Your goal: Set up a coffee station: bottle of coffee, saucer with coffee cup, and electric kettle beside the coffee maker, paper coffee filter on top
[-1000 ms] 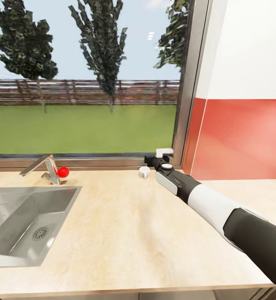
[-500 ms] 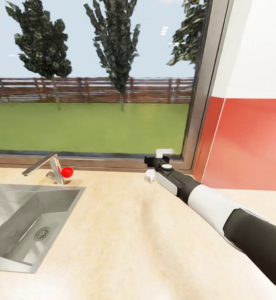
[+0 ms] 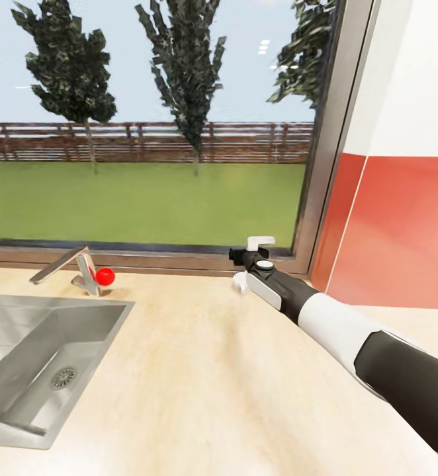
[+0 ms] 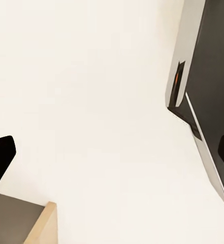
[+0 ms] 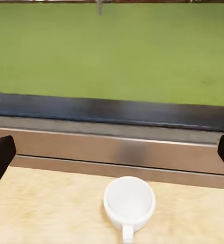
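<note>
One coffee cup [image 5: 129,202] | near window frame [image 5: 112,147] | right claw [image 5: 112,152] spread wide

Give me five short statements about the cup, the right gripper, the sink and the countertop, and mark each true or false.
1. The coffee cup stands upright on the kitchen countertop. True.
2. The right gripper is shut on the cup. False: its fingers are spread wide and the cup sits free between them.
3. The cup sits on a saucer. False: it rests straight on the bare worktop.
4. The sink lies to the left of the right arm in the head view. True.
5. The cup is full of coffee. False: its inside is white and empty.
</note>
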